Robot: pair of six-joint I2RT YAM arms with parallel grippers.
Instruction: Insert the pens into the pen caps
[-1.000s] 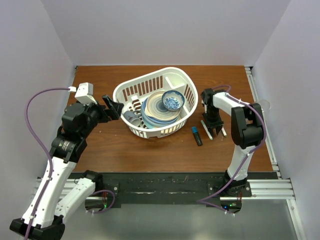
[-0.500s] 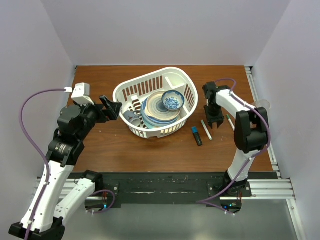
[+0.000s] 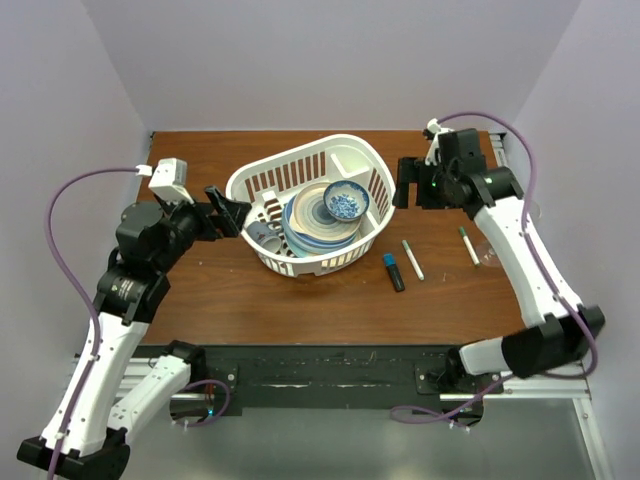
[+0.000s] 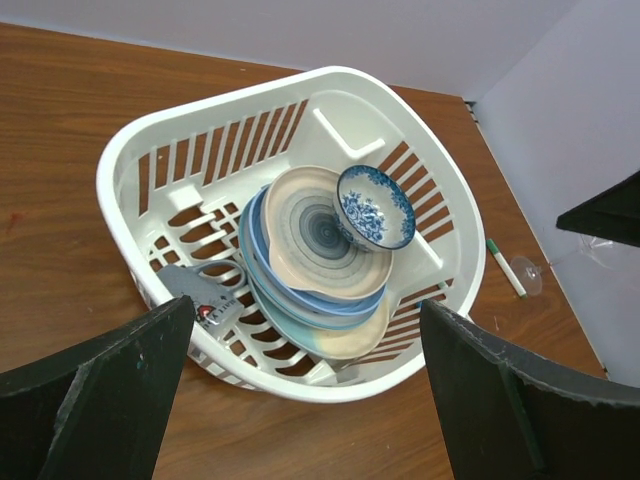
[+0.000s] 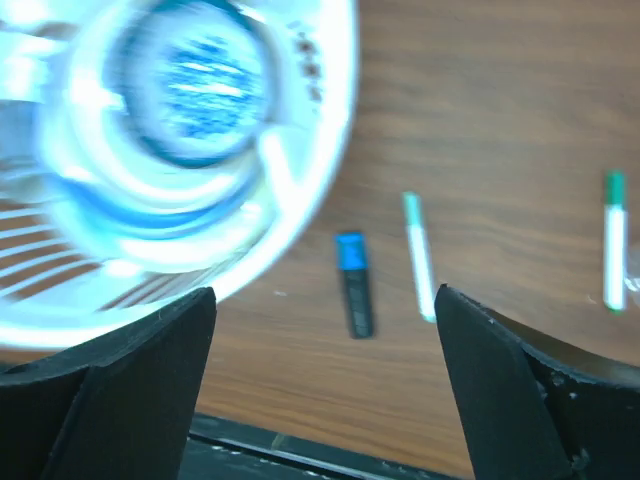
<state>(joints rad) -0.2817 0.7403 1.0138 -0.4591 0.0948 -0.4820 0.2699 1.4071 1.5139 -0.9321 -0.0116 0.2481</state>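
Three pens lie on the table right of the basket: a black marker with a blue end (image 3: pixel 394 271) (image 5: pixel 353 283), a thin white pen (image 3: pixel 412 258) (image 5: pixel 419 256), and a second white pen with a dark green end (image 3: pixel 468 245) (image 5: pixel 614 240) (image 4: pixel 507 268). I cannot pick out any separate pen caps. My right gripper (image 3: pixel 408 186) (image 5: pixel 325 390) hangs open and empty above the table, between the basket's right rim and the pens. My left gripper (image 3: pixel 230 212) (image 4: pixel 310 400) is open and empty at the basket's left side.
The white ribbed basket (image 3: pixel 262 176) (image 4: pixel 120 160) stands mid-table, holding stacked plates (image 3: pixel 310 225), a blue patterned bowl (image 3: pixel 346 201) and a grey item (image 4: pixel 205 295). A small clear piece (image 3: pixel 489 253) lies beside the right-hand pen. Walls close off the left, back and right.
My right gripper has risen off the pens and swung back toward the basket's right rim, and its jaws have opened wide. Both white pens now lie uncovered. The left arm barely moved.
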